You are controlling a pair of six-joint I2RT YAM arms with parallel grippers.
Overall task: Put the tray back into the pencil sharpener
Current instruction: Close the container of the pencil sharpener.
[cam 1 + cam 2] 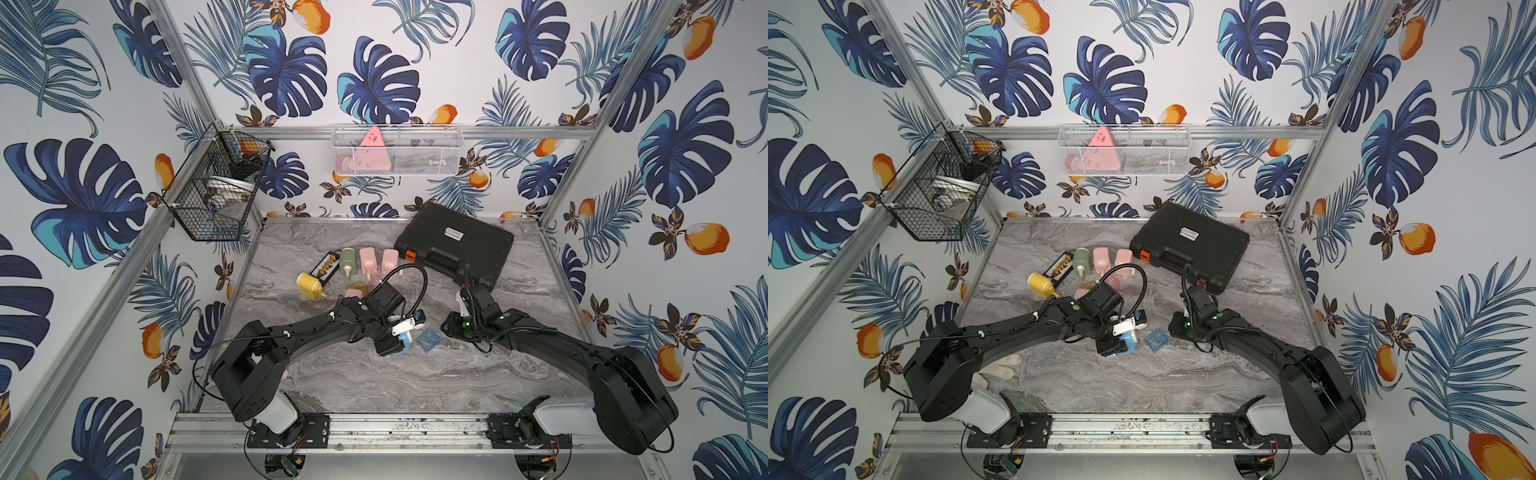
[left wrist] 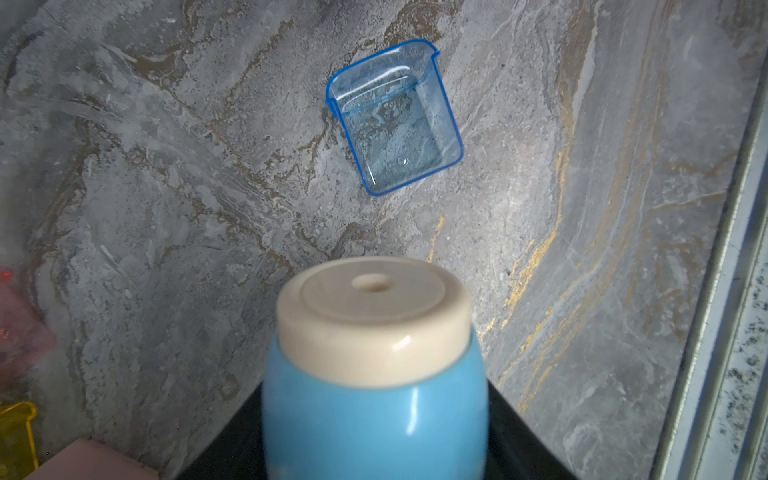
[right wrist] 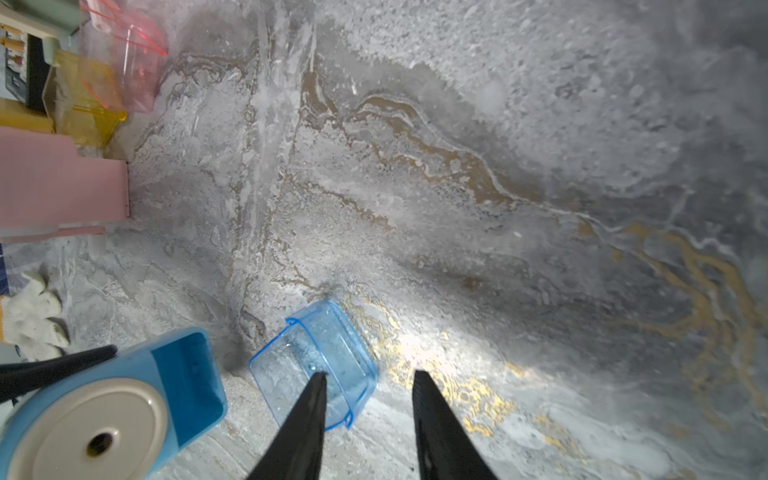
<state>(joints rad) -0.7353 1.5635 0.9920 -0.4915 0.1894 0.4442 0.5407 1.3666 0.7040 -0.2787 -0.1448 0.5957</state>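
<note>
**Tray still out, sharpener in hand**

The slotting-in is not yet done. The left pincer (image 1: 401, 345) is clamped on the blue sharpener (image 2: 374, 374), holding it low over the worktop (image 1: 374, 382). The clear blue tray (image 2: 395, 120) lies open side up on the worktop just beside it, apart from it. The right pincer (image 3: 370, 374) holds nothing: its jaws stand partly apart, one finger over the tray's hollow and one outside its wall. Still left, I judge: grip the tray, line it up with the sharpener's dark recess, push it home.

Nothing lies between the two. Pink and yellow trays (image 3: 87, 95), a white glove (image 3: 33, 316) and a black case (image 1: 455, 245) sit well aside (clutter only)
</note>
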